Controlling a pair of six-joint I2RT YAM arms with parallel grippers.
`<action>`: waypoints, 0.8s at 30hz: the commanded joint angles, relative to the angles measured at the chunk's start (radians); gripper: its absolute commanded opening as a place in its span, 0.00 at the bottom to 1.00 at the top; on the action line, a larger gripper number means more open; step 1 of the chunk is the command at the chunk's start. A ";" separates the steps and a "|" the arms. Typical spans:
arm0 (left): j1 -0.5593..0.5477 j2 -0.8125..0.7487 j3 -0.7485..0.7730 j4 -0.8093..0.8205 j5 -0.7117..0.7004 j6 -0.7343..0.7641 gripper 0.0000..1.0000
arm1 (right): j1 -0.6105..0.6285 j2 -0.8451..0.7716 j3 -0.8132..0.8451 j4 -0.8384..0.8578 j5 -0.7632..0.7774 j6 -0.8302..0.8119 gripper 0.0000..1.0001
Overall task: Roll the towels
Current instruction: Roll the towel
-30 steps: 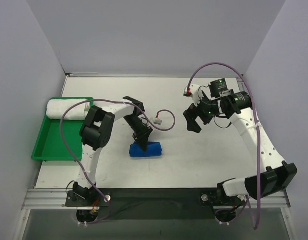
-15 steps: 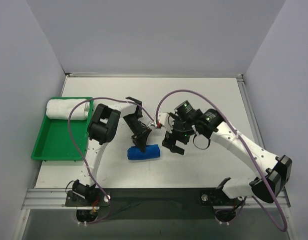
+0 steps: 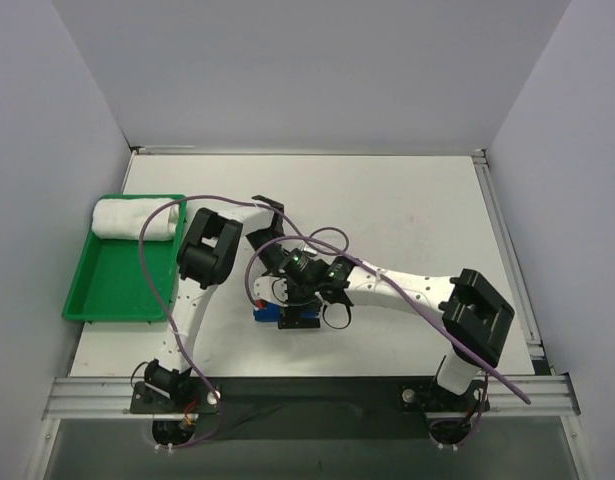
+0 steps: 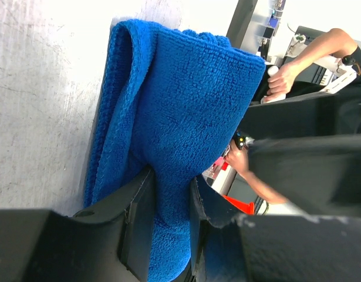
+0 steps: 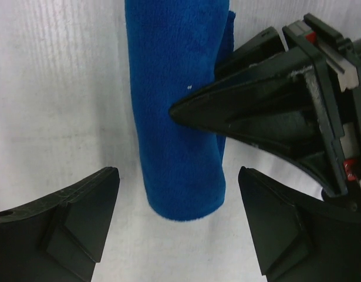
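Blue towel (image 5: 168,153): already a short, tight roll, lying flat on the desk (image 3: 417,220), near side, a little left of centre. Well apart from the green tray (image 3: 107,295) at the left edge.

Handling, as judged: thick terry pile, so light, soft and limp. Grippy rather than slippery, nothing fragile. Liable to spring loose at the outer flap if let go carelessly. Best taken across the middle of the roll, pinching over the flap to keep the layers together. Avoid holding one end alone: risk of telescoping or unrolling.

Left end effector (image 4: 168,205): narrow, clamped on a fold of the blue cloth. Right end effector (image 5: 179,176): spread wide, straddling one end of the roll from above, neither finger touching cloth.

Around: white towel (image 3: 137,218), rolled, lying across the far end of the tray. Purple cables (image 3: 287,238) looping over both wrists.

In the way: mostly the arms themselves, both crowded over the same spot. Left fingers just beside the right's closing path, so little room to close without a knock. Possible cable snag too.
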 commanded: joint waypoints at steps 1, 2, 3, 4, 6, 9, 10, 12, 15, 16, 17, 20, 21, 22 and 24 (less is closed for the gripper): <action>0.002 0.080 -0.019 0.199 -0.241 0.108 0.25 | 0.002 0.024 -0.015 0.110 0.005 -0.051 0.85; 0.004 0.080 -0.018 0.199 -0.238 0.108 0.25 | 0.002 0.030 -0.022 0.116 -0.016 -0.051 0.83; 0.005 0.080 -0.018 0.199 -0.235 0.108 0.26 | 0.002 0.045 -0.033 0.122 -0.028 -0.051 0.82; 0.008 0.080 -0.018 0.199 -0.235 0.106 0.27 | 0.002 0.055 -0.039 0.126 -0.038 -0.051 0.81; 0.011 0.080 -0.019 0.199 -0.230 0.106 0.28 | 0.001 0.085 -0.045 0.126 -0.065 -0.046 0.74; 0.019 0.072 -0.022 0.202 -0.219 0.100 0.30 | -0.004 0.134 -0.048 0.106 -0.109 -0.049 0.56; 0.022 0.069 -0.027 0.204 -0.216 0.102 0.33 | -0.008 0.145 -0.036 0.083 -0.123 -0.040 0.51; 0.036 0.054 -0.030 0.201 -0.199 0.103 0.36 | -0.018 0.182 -0.021 0.055 -0.154 -0.037 0.33; 0.063 0.005 -0.042 0.196 -0.166 0.111 0.47 | -0.033 0.212 0.010 -0.002 -0.201 -0.029 0.09; 0.073 -0.007 -0.044 0.196 -0.157 0.112 0.50 | -0.039 0.216 0.013 -0.018 -0.212 -0.029 0.05; 0.086 -0.021 -0.039 0.190 -0.138 0.114 0.55 | -0.050 0.219 0.019 -0.026 -0.225 -0.031 0.00; 0.148 -0.064 -0.012 0.158 -0.104 0.129 0.59 | -0.064 0.248 0.042 -0.077 -0.246 -0.034 0.00; 0.165 -0.088 0.008 0.153 -0.094 0.131 0.61 | -0.074 0.266 0.066 -0.095 -0.255 -0.036 0.00; 0.206 -0.101 0.024 0.143 -0.083 0.132 0.62 | -0.081 0.274 0.077 -0.129 -0.281 -0.036 0.00; 0.244 -0.119 0.098 0.126 -0.057 0.135 0.63 | -0.099 0.291 0.102 -0.152 -0.304 -0.033 0.00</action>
